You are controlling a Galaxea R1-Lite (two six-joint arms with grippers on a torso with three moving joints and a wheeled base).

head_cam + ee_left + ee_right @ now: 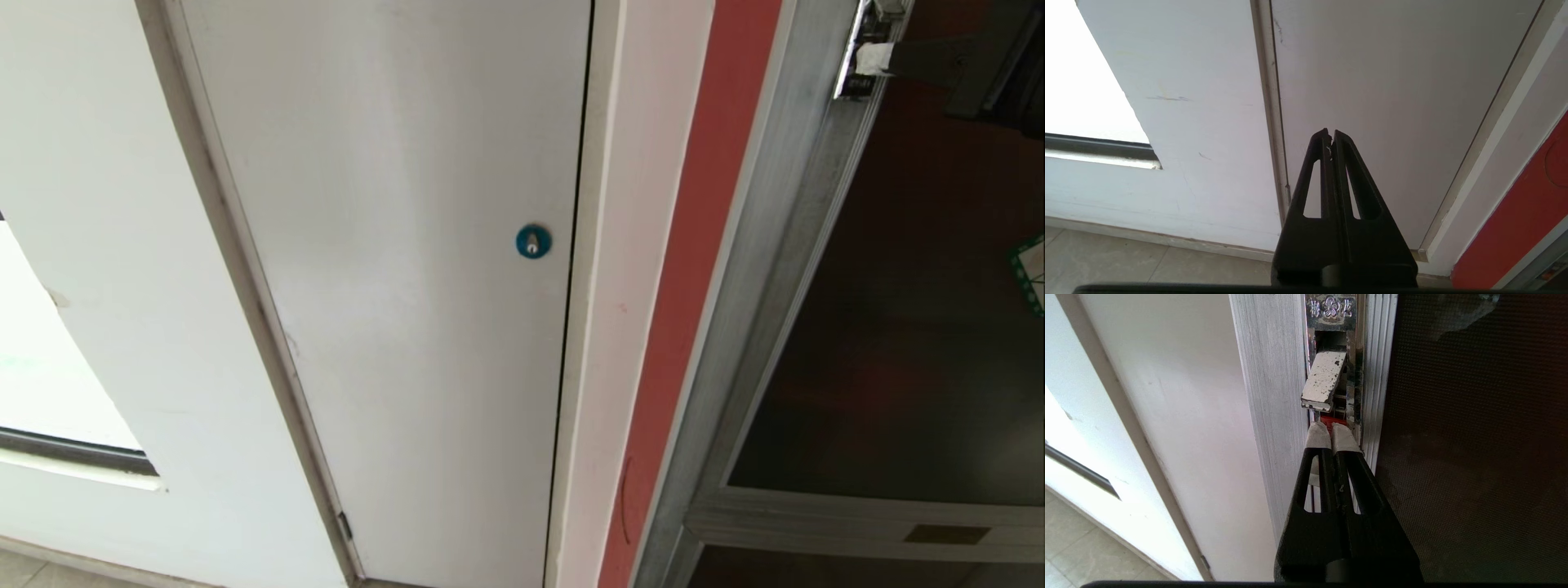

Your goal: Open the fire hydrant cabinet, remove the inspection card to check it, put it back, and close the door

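Door: dark glass door (1474, 457) in its silver frame, directly beside the latch (1327, 379).
Latch: worn white lever tilted out of its slot in the frame, a small red part just beneath it.
Right tool (1332, 435): clenched, taped tips pressed against the red part under the latch.
Left tool (1330, 141): clenched and empty, well away from the latch, facing the white door (392, 269) with the blue lock (533, 242).

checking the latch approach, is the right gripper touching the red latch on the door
Touching. In the right wrist view the shut right gripper has its taped tips pressed against the red latch below the raised lever, no gap visible.
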